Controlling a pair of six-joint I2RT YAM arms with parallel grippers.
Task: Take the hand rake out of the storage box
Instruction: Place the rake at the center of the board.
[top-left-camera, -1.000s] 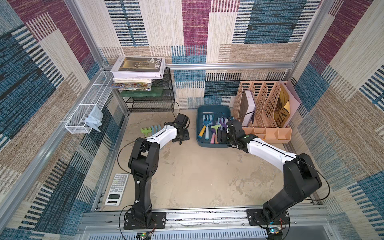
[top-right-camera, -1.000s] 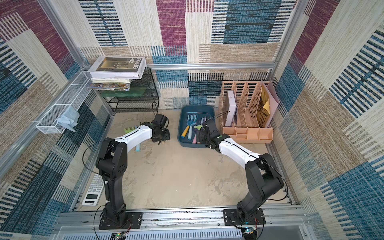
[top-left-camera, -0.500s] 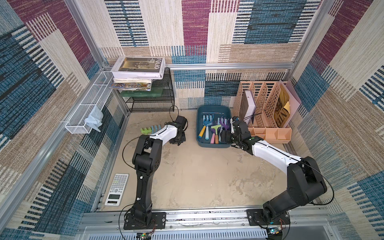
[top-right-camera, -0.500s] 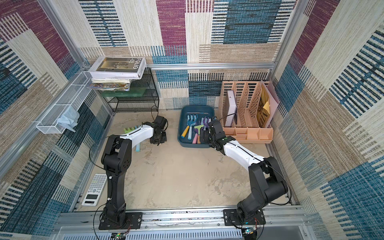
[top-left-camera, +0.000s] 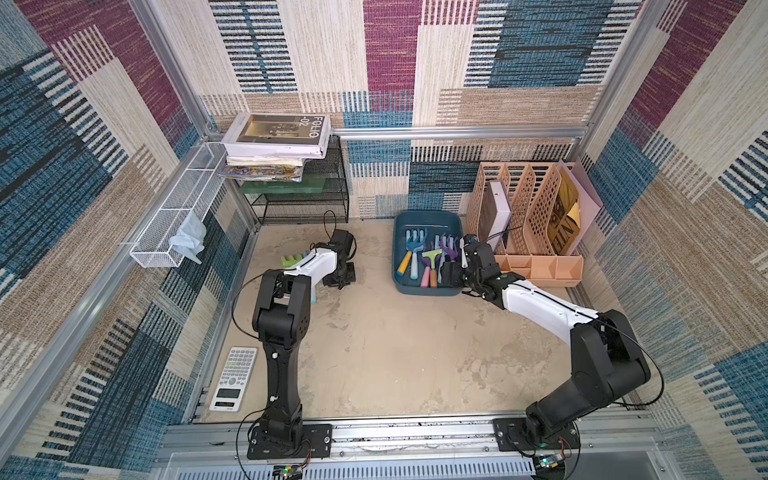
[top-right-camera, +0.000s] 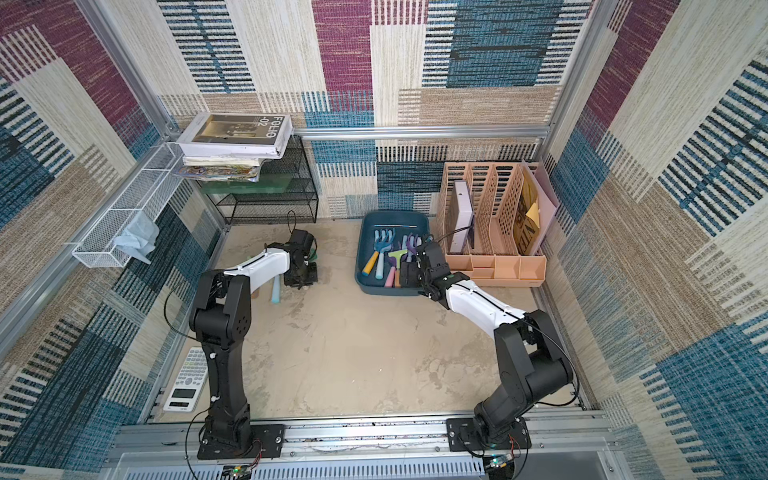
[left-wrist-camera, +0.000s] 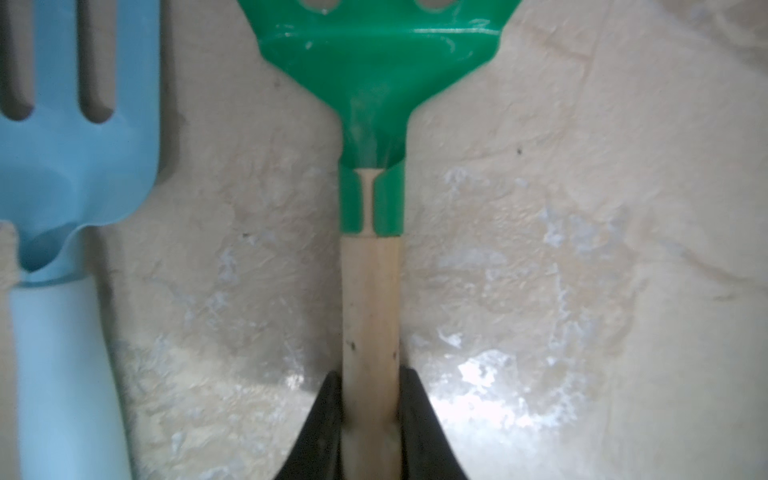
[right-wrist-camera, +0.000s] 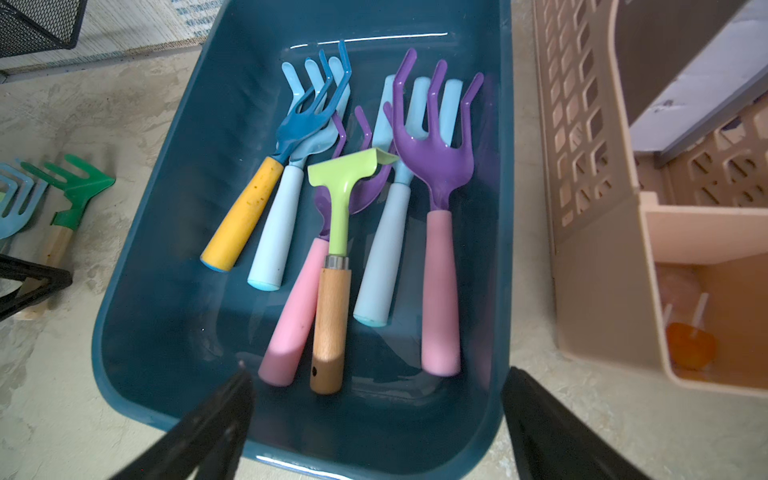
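Observation:
The teal storage box (top-left-camera: 428, 217) (top-right-camera: 392, 219) (right-wrist-camera: 174, 249) sits at the back of the table and holds several hand rakes. Among them are a blue one with a yellow handle (right-wrist-camera: 245, 216) and a purple one with a pink handle (right-wrist-camera: 440, 266). A green hand rake (left-wrist-camera: 370, 83) (top-left-camera: 291, 261) (right-wrist-camera: 79, 183) is outside the box, to its left, low over the table. My left gripper (left-wrist-camera: 370, 382) (top-left-camera: 340, 276) is shut on its wooden handle. My right gripper (right-wrist-camera: 376, 382) (top-left-camera: 451, 274) hangs open over the box's near end, holding nothing.
A light blue rake (left-wrist-camera: 62, 166) (top-right-camera: 275, 291) lies on the table beside the green one. A peach file organizer (top-left-camera: 536, 220) stands right of the box, a black wire-mesh shelf (top-left-camera: 303, 199) with books at the back left. A calculator (top-left-camera: 232, 378) lies at the front left.
My left gripper has closed on the green rake's wooden handle. The right gripper has stayed open over the near end of the box.

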